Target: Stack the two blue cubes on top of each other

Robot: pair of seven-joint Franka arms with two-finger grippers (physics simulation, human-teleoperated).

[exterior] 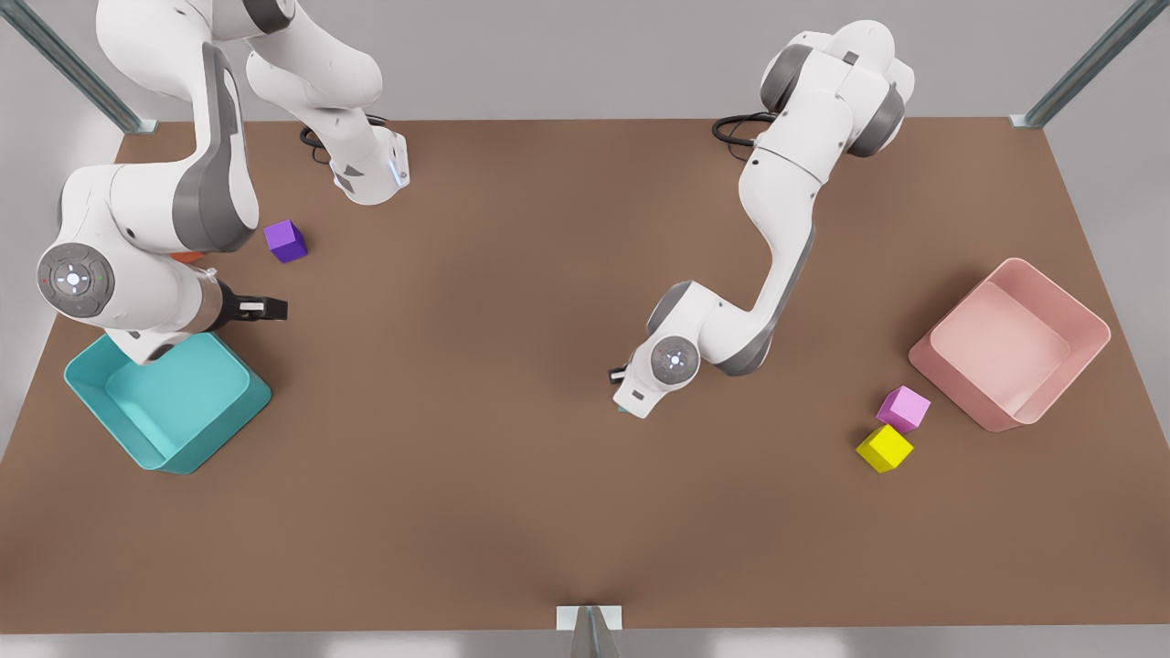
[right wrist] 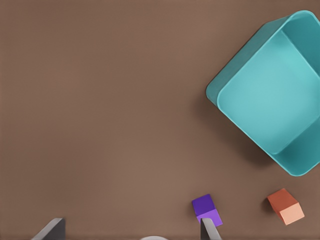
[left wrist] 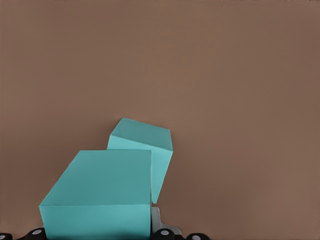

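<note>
The left gripper [exterior: 622, 376] is hanging low over the middle of the brown table [exterior: 512, 512], under its bent arm. In the left wrist view it is clamping the near teal cube [left wrist: 100, 195], with one grey finger [left wrist: 156, 217] pressing flat against that cube's side (the other finger is hidden behind the cube). The far teal cube [left wrist: 145, 145] is sitting just behind it, turned at an angle and partly covered by the near one; whether the two are touching cannot be told.

The right gripper [exterior: 260, 309] is waiting at the front view's left, hovering beside the teal bin [exterior: 82, 384] with its fingers [right wrist: 210, 230] spread wide and nothing between them. Its wrist view is looking down on the bin, a purple cube [exterior: 285, 241] and an orange cube [right wrist: 286, 206] lying near it.

At the front view's right, a pink cube [exterior: 903, 408] and a yellow cube [exterior: 884, 448] are sitting corner to corner beside the pink bin [exterior: 1088, 366].
</note>
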